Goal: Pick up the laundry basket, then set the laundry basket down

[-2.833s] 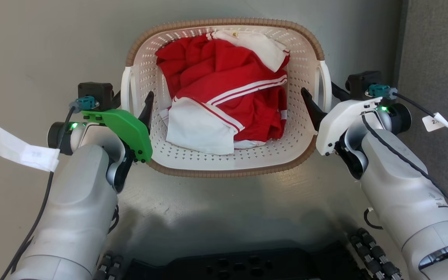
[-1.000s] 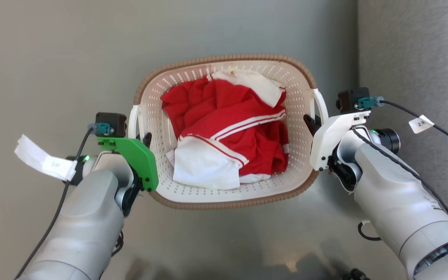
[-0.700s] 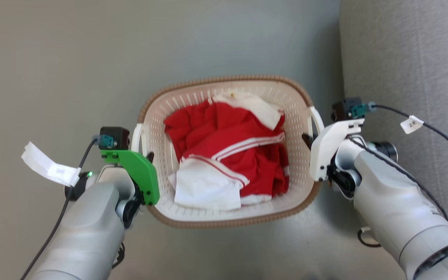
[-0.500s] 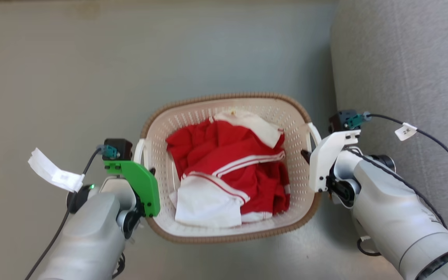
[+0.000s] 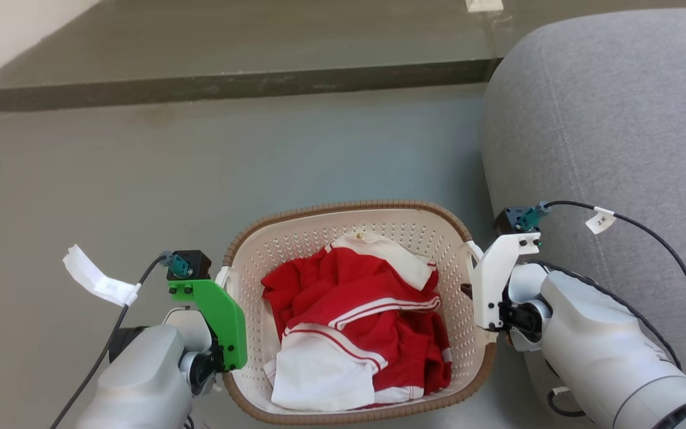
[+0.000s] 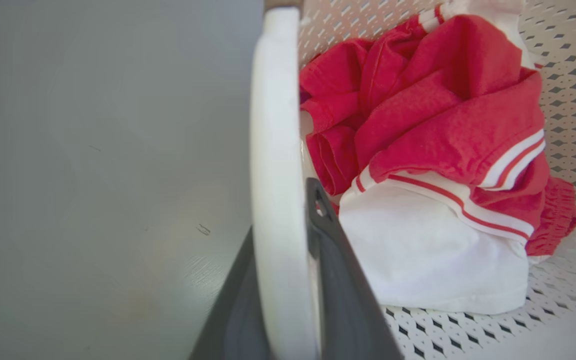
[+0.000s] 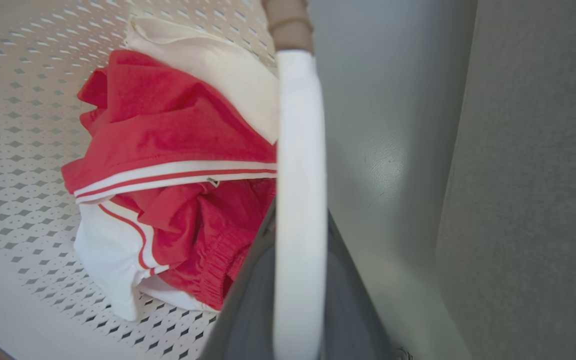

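**Head view.** The laundry basket (image 5: 343, 210) sits between the two forearms, close to the robot's body. It is over the grey floor (image 5: 140, 179) and just beside the grey sofa (image 5: 605, 119). Whether its base touches the floor cannot be told. A crumpled red-and-white garment (image 5: 355, 310) lies inside. The left gripper (image 5: 227, 287) is at the left handle (image 5: 224, 277). The right gripper (image 5: 468, 292) is at the right handle (image 5: 476, 255).

**Left wrist view.** The two dark fingers (image 6: 340, 295) are clamped on the white loop of the left handle, one on the inner face and one on the outer face. The loop runs straight up between them.

**Right wrist view.** The fingers (image 7: 353, 300) are likewise closed on the right handle, one on each side. The floor and the sofa flank lie to the outside.

**Handling notes.**
- The perforated plastic shell is judged stiff but thin-walled, so it may flex under uneven loading.
- The load is one soft garment. Total weight is judged low.
- The loop handles are the correct hold points. The woven-look rim and the perforated wall offer no secure purchase for narrow fingers.
- The handle plastic looks smooth, so a loop could slide along the fingers if the basket tilts. Keep both grippers level and move them together.
- Keep clear of the sofa on the right when setting the basket down.
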